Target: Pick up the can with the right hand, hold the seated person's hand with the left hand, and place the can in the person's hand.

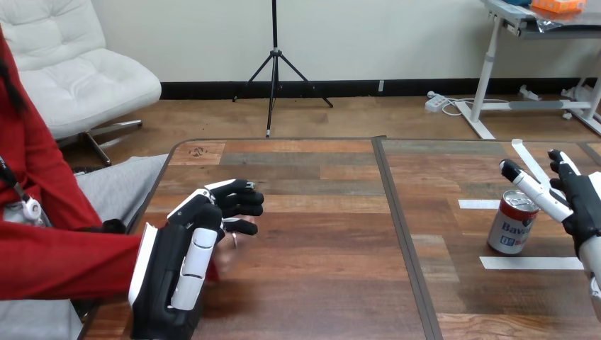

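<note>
The left hand point(186, 258) is in front of the person's hand point(227, 256) with half-curled fingers. The right hand point(582, 202), fingers spread, is hovering just beside the can point(512, 225) standing on the table point(319, 212). I reckon the next move is closing round it.

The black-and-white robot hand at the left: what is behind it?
The person's hand, reaching out of a red sleeve, lies behind the robot's black-and-white left hand. Only a small edge shows; the rest, and any grip on it, is covered.

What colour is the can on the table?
The can is red and white with a silver top; head view shows it best.
</note>
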Tool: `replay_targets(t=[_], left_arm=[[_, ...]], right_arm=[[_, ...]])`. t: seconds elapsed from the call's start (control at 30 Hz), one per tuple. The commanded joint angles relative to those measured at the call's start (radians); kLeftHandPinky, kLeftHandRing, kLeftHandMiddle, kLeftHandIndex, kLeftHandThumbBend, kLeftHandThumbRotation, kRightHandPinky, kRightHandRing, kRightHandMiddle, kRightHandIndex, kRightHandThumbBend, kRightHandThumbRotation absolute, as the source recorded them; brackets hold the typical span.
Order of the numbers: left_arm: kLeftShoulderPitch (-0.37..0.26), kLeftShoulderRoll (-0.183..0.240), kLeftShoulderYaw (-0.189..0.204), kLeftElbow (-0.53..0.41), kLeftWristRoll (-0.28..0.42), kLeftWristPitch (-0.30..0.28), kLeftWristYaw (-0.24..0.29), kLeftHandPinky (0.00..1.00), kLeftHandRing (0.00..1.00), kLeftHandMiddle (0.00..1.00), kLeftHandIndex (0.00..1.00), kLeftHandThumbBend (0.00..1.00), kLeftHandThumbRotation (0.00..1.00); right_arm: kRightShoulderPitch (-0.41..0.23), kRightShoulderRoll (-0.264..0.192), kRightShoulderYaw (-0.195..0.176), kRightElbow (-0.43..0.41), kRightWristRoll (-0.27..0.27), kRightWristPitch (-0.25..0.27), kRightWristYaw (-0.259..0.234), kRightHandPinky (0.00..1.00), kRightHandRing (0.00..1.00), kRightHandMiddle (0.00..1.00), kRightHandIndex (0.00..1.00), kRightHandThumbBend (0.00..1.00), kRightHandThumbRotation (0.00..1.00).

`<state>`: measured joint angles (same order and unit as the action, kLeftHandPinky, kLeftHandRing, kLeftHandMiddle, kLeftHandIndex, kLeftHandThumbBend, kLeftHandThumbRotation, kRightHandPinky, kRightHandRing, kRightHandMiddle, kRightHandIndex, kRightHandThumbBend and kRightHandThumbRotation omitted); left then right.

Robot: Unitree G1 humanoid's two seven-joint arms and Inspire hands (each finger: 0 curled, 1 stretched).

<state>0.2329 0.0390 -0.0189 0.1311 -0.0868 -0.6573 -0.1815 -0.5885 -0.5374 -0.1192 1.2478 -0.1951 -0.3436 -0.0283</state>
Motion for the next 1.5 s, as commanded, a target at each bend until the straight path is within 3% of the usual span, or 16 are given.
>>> replay_targets(t=[0.0,0.43,1.47], left_arm=[[-0.045,-0.001,0.007,-0.022,-0.005,-0.014,0.002,0.56,0.65,0.65,0.65,0.62,0.94],[-0.045,0.000,0.005,-0.024,0.001,-0.012,0.007,0.55,0.65,0.65,0.65,0.61,0.94],[-0.050,0.003,0.009,-0.021,0.003,-0.017,0.009,0.53,0.63,0.62,0.64,0.60,0.94]], right_arm=[[-0.097,-0.025,0.007,0.003,0.007,0.007,0.010,0.86,0.96,0.99,1.00,1.00,0.72],[-0.092,-0.019,0.038,0.008,-0.023,0.030,0.000,0.84,0.95,0.99,0.99,1.00,0.67],[-0.097,0.008,0.086,0.025,-0.033,0.104,0.042,0.82,0.94,0.98,0.98,1.00,0.56]])
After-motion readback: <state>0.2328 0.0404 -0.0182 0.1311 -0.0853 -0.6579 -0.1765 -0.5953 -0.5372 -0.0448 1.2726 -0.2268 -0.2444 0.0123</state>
